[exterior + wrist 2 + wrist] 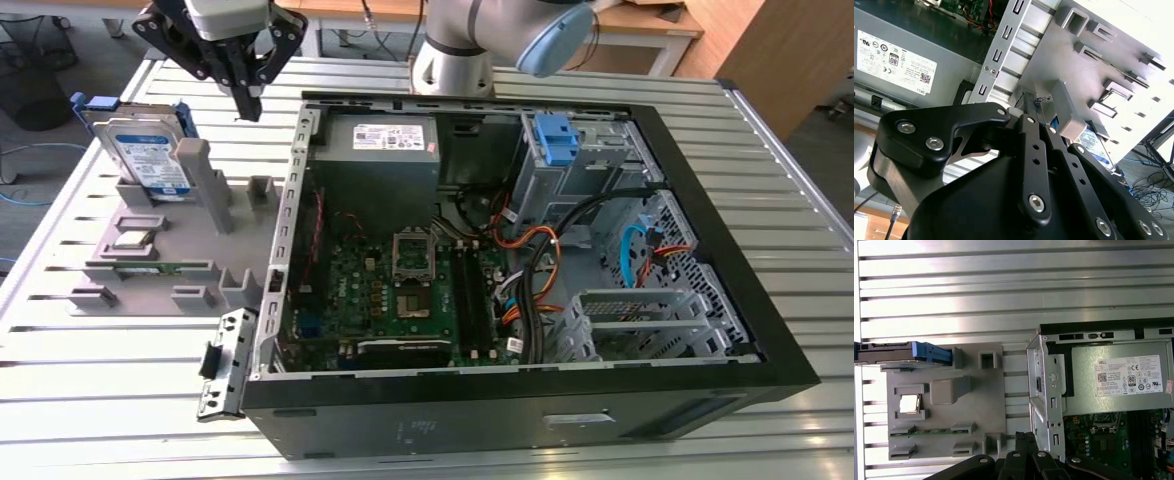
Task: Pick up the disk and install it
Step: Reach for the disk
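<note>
Jaws pinched together, empty, above grey fixture (160,270), disk (140,150) upright in it, apart, toward exterior view's left

In the exterior view the disk (144,155) stands upright in a grey holder (160,270), its lower edge hidden behind the holder's posts and its label print too small to make out. In the second wrist view the gripper (1035,102) and its black linkage cover most of the disk — a sliver of label shows. The robot arm (467,40) is cut off by the exterior view's top edge.
</note>
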